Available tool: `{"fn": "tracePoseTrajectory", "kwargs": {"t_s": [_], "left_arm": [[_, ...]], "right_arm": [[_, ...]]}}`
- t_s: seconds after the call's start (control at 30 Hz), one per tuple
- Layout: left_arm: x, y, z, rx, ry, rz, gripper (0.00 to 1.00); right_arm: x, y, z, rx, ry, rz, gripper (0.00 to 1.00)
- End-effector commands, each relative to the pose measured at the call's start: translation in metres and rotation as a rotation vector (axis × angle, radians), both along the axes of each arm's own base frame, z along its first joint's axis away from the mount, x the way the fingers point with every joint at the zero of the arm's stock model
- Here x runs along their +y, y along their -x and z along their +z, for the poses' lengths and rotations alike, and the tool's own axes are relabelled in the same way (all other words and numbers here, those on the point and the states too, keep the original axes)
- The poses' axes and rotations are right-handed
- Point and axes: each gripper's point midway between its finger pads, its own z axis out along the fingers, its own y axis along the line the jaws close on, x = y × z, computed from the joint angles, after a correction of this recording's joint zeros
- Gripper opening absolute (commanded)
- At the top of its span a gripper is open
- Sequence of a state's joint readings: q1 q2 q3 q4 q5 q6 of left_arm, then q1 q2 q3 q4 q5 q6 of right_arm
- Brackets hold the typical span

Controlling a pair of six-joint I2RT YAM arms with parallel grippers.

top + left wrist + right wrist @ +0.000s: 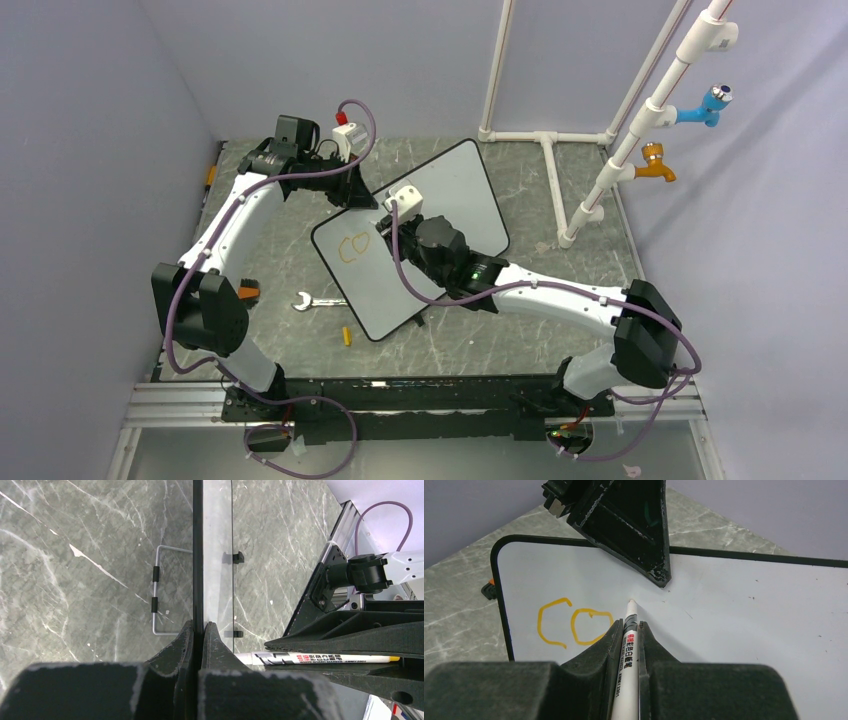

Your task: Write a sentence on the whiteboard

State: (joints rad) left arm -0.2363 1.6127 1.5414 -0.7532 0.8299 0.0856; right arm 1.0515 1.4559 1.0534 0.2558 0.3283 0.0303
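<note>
Right pincer [627, 626] is clamped on the marker [628, 652], left pincer [202, 630] is pinching the whiteboard [734, 610] rim, sentence [573, 627] barely started, so probably third letter next, tip down.

black-rimmed whiteboard [458, 190], two orange letters [353, 246]

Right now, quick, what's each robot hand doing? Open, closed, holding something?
Left gripper: closed on the rim of the whiteboard.
Right gripper: closed on the marker.
</note>
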Motion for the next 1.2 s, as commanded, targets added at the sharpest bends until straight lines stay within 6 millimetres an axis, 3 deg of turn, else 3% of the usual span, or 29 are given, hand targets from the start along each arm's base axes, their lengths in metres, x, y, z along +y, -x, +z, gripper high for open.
{"fn": "tracePoseTrajectory", "kwargs": {"t_s": [0.0,0.3,0.53,1.17], "left_arm": [[0.009,-0.007,0.001,-0.113,-0.078,0.009,0.0],[0.009,-0.006,0.004,-0.119,-0.075,0.011,0.0],[0.009,-0.006,0.003,-0.115,-0.077,0.011,0.0],[0.008,-0.006,0.003,-0.113,-0.072,0.007,0.0]], "right_arm": [[0.001,0.002,-0.001,0.013,-0.035,0.004,0.0],[-0.013,0.013,-0.03,0.076,-0.012,-0.005,0.0],[-0.023,0.013,-0.038,0.086,-0.001,-0.038,0.0],[-0.027,-0.021,0.0,0.035,-0.017,-0.111,0.0]]}}
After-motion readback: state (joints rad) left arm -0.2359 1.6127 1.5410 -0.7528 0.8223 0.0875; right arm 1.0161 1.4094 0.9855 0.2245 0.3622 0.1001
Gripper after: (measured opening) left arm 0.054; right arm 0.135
